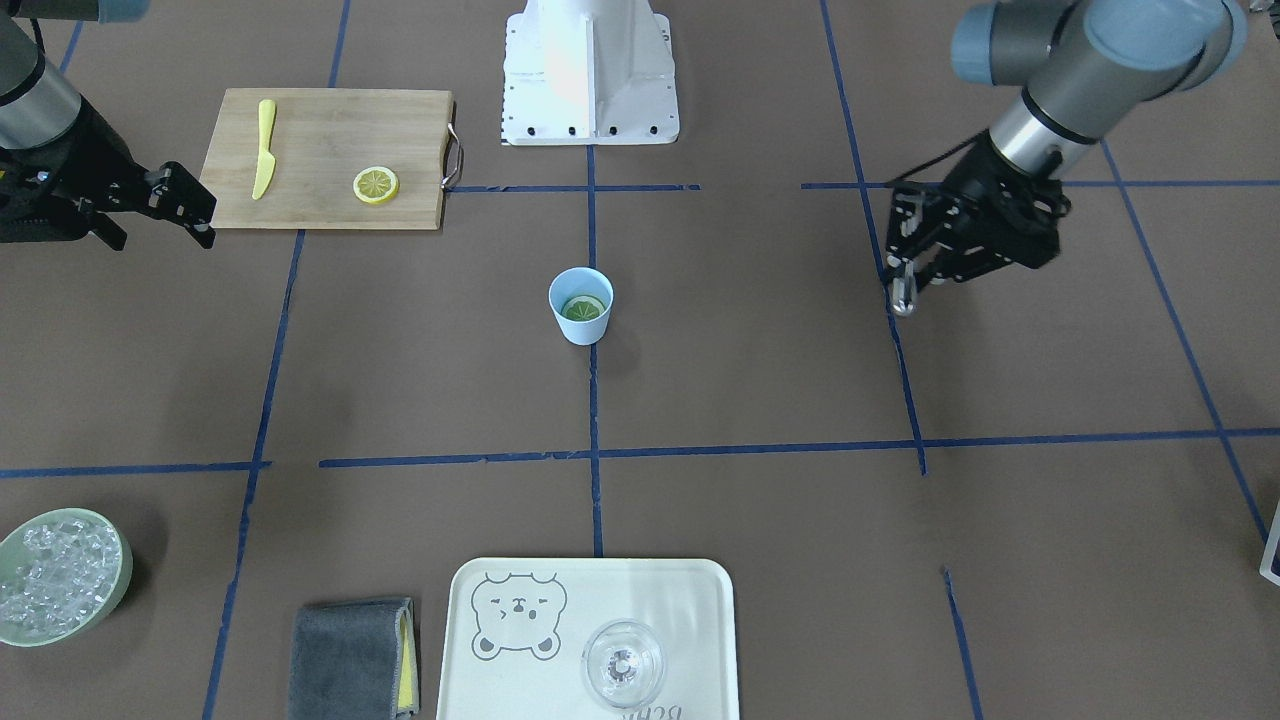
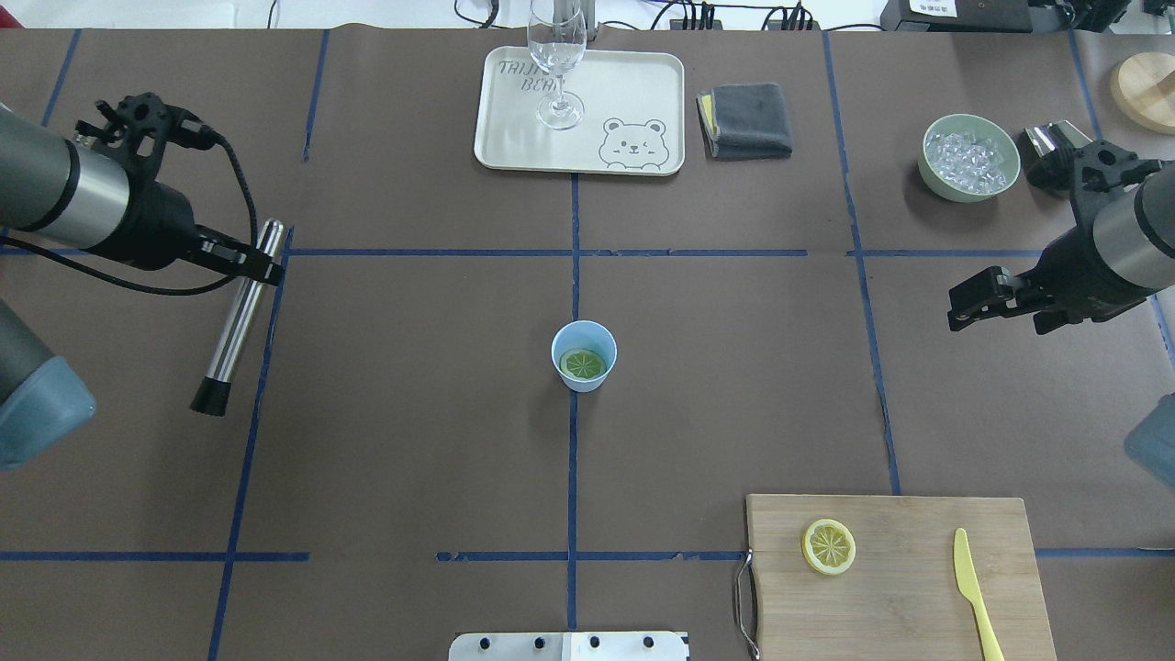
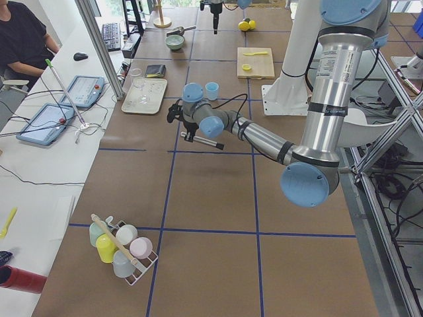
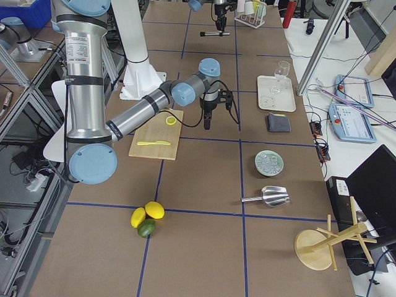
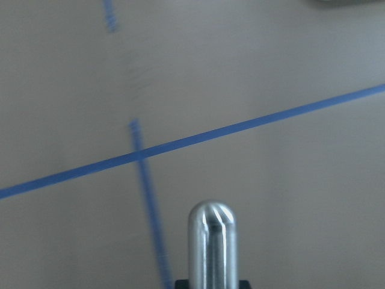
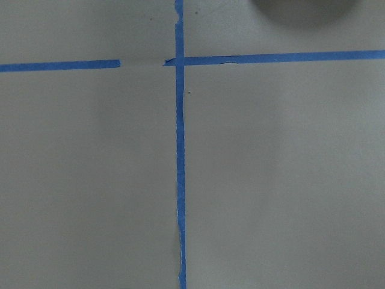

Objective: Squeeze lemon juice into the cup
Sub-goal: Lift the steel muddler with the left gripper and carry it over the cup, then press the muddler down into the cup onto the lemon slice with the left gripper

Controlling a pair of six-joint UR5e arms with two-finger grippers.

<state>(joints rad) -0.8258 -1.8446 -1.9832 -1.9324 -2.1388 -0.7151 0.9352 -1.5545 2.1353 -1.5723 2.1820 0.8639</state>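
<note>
Lime slice (image 2: 584, 364) sits in the cup (image 2: 556, 353). Left jaws clamp a steel muddler (image 2: 240, 308), presumably for squashing it. Right jaws gape empty.

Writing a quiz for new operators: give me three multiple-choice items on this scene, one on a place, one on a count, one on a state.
1. Where does the cup stand? A on the tray; B on the bare table; C on the grey cloth.
2. How many lemon slices show? A one; B two; C three.
3. The left gripper is: A open, empty; B shut on a knife; C shut on a metal rod.
1 B: bare table lies all around it. 2 A: one lemon slice lies on the cutting board; the slice in the cup is lime. 3 C: it clamps the rod.
</note>
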